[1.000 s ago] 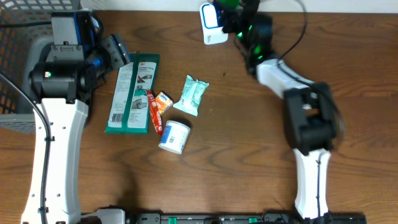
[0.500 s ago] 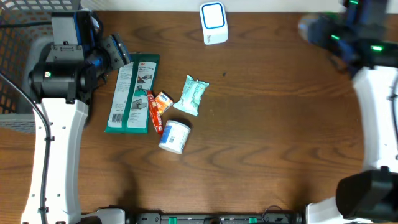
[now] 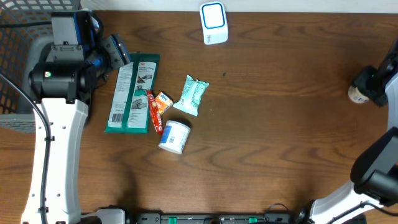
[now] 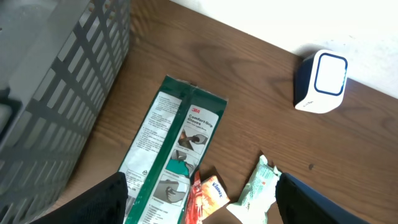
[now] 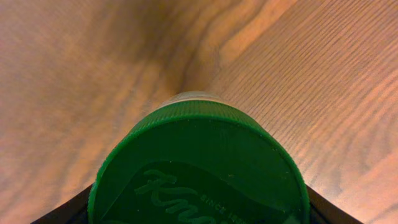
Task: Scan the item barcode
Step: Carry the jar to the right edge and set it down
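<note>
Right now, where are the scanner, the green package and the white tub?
scanner (image 3: 212, 17), overhead view, blue-rimmed window
green package (image 3: 132, 93), overhead view, middle seam
white tub (image 3: 175, 135), overhead view, its side

Overhead looks straight down on the whole surface (image 3: 280, 124); left wrist slants toward its far edge, sharing the scanner (image 4: 320, 81) and green package (image 4: 174, 149); right wrist sits close over a green-lidded container (image 5: 199, 168).

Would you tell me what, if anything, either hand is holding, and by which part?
The right hand grips a green-capped container by its sides at the cap end; the left hand holds nothing.
</note>
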`<state>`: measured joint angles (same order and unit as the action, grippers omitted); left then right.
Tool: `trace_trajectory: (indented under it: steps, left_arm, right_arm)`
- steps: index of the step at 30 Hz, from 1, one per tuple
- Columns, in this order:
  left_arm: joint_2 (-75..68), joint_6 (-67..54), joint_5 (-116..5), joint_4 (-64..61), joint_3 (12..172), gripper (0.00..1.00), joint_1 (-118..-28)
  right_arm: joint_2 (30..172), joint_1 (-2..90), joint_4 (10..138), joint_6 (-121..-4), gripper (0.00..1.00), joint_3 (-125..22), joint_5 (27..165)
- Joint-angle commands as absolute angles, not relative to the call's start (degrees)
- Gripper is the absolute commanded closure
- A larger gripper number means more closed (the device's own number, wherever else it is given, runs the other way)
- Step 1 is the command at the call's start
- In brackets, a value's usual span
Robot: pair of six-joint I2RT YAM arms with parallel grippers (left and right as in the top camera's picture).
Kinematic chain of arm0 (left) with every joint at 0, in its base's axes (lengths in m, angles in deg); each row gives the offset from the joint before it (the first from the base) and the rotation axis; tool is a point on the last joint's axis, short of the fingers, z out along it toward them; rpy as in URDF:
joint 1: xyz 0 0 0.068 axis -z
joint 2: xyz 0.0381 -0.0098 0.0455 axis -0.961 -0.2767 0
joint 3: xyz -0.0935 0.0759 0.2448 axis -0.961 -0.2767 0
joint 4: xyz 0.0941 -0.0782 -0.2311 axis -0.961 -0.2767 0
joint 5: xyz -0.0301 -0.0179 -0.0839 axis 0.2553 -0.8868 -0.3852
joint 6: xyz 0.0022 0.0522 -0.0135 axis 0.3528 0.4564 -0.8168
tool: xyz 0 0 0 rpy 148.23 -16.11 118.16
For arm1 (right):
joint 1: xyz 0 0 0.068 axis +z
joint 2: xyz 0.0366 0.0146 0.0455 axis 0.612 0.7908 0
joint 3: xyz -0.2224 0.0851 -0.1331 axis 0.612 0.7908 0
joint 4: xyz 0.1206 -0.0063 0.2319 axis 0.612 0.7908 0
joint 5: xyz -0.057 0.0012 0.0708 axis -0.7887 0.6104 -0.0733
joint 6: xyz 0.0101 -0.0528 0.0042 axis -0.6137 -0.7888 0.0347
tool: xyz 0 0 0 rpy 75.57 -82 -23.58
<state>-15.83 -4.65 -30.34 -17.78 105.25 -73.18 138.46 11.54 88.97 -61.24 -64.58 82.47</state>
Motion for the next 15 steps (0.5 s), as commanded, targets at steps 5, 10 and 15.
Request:
trace_trajectory:
  steps: [5, 10, 15]
  left_arm:
    - [-15.94, -4.54, -29.82, -17.73, 105.69, 0.23, -73.55]
    - [-15.94, -4.54, -29.82, -17.73, 105.69, 0.23, -73.55]
    - [-15.94, -4.54, -29.82, -17.73, 105.69, 0.23, -73.55]
  right_arm:
    - [141.41, 10.01, 87.66, -64.43, 0.99, -63.69, 81.81]
    - [142.90, 9.92, 88.67, -65.11, 0.69, -63.64, 81.81]
    - [143.03, 9.92, 90.41, -66.20, 0.01, -63.64, 81.83]
